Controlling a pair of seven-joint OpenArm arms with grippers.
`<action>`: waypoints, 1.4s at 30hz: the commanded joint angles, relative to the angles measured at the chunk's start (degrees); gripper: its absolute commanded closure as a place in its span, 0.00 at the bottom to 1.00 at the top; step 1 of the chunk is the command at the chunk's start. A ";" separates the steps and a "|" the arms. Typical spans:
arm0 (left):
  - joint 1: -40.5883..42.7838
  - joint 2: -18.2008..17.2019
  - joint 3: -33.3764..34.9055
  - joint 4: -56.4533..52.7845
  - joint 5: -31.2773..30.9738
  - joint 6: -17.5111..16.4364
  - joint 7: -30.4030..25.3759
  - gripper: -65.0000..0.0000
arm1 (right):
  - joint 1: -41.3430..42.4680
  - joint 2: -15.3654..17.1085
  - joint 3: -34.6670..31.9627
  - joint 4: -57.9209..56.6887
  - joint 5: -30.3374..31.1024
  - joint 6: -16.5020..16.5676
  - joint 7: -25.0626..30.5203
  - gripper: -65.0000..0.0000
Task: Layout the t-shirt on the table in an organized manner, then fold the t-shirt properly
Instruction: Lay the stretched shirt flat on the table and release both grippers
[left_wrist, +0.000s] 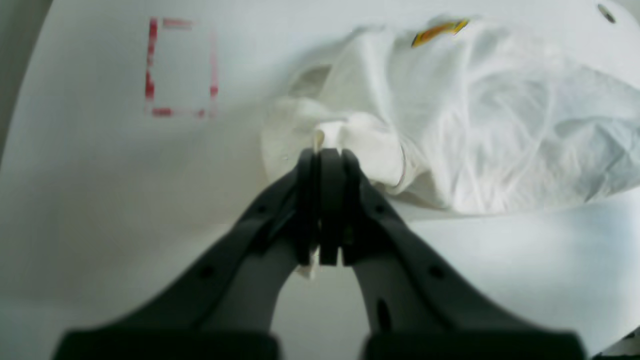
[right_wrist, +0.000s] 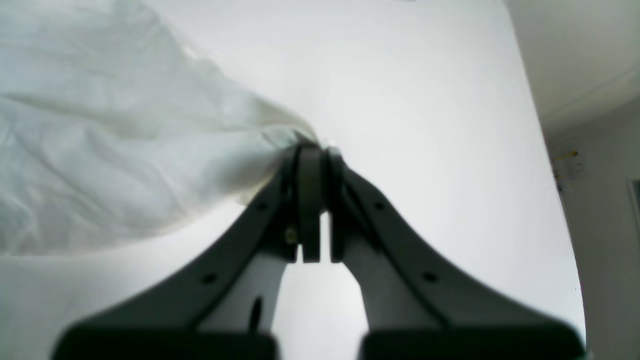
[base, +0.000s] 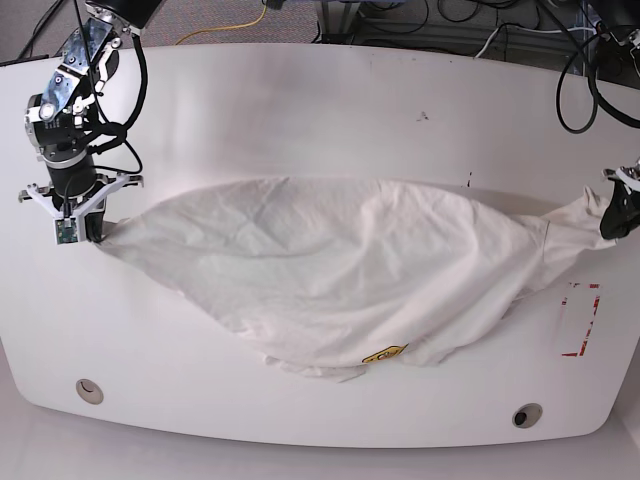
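T-shirt (base: 330, 270) stretched between both arms; left fingers (left_wrist: 345, 155) and right fingers (right_wrist: 310, 150) pinch opposite ends.

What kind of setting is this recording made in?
Probably a robotics lab bench: a white table with red tape marks, loose cables behind it, and two arms stretching a t-shirt.

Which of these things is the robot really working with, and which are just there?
Part of the job:
- t-shirt, stretched between both arms
- table it lies on
- left gripper, shut on one end of the shirt
- right gripper, shut on the other end

Just there:
- red tape marks
- grommet holes
- cables behind the table
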 joint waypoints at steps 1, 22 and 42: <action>1.86 -1.50 -2.59 0.96 -1.05 0.00 -1.82 1.00 | -0.74 0.86 0.35 0.38 0.16 -0.33 1.81 0.99; 19.18 0.25 -9.18 0.78 -0.61 -0.09 -1.82 1.00 | -13.22 -0.19 0.44 0.21 0.42 -0.24 1.81 0.99; 24.01 -0.10 -9.36 0.52 -0.52 -0.09 -1.82 1.00 | -17.53 -0.90 0.88 -0.41 0.07 -0.85 1.81 0.99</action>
